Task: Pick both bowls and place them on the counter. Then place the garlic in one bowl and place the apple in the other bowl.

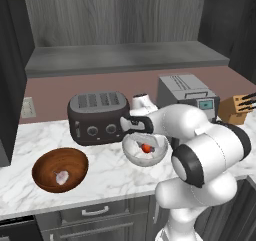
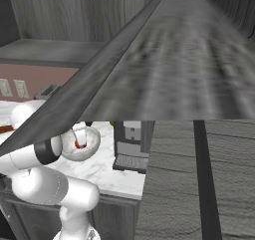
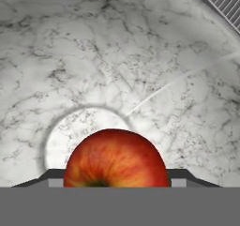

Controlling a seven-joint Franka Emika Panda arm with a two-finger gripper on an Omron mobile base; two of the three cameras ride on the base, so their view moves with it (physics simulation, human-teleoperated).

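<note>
Hand view: apple (image 3: 116, 158) bottom cut off

Red apple (image 3: 116, 158) in white marbled bowl (image 1: 145, 152), garlic (image 1: 62, 176) in brown wooden bowl (image 1: 60, 169), both on marble counter (image 1: 107, 170)

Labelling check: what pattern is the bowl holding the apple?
White with grey marbling; clearest in the hand view, apple inside.
</note>
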